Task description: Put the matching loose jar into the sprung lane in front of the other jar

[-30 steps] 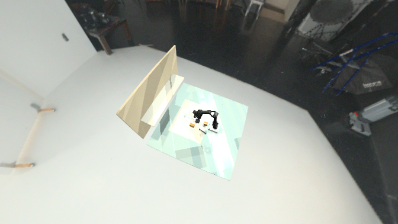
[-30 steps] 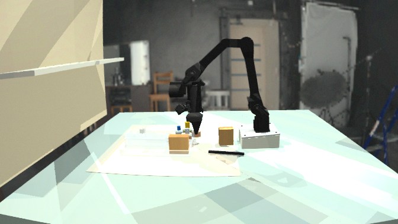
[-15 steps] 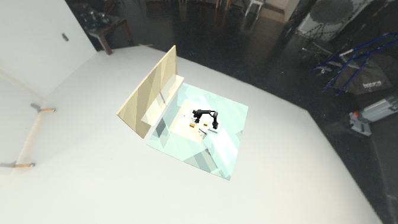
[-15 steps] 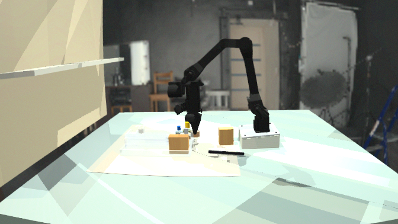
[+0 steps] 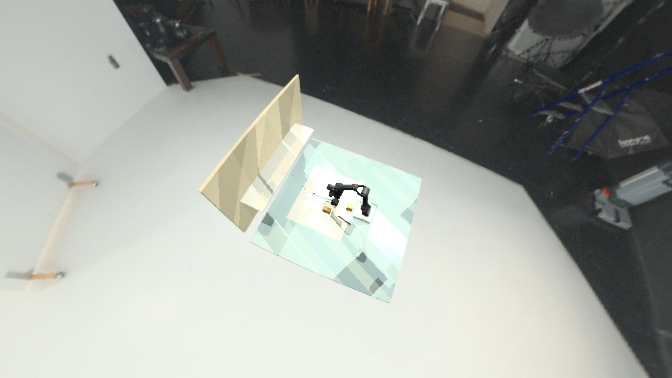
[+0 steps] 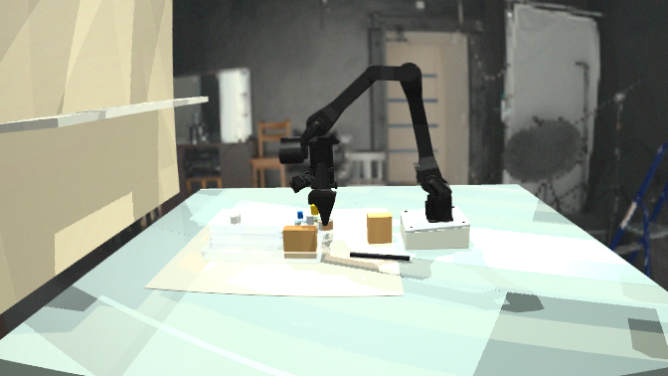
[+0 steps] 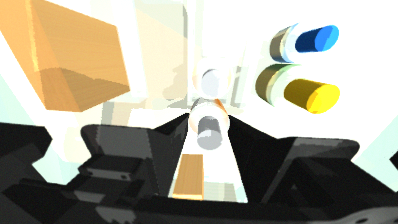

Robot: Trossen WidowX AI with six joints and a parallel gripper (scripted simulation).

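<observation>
Grey-capped jar (image 7: 209,131) clamped in tool (image 7: 210,142), fingers part-spread; labels apparently blank, view blurred.

The only lettering in any view is a short pale brand word on the dark softbox (image 5: 620,137) lying on the floor at the right edge of the top view, and it is too blurred to spell out. The jars, wooden blocks, the arm and its base plate on the desk carry no label, number or sign that can be read in the exterior or wrist views.
</observation>
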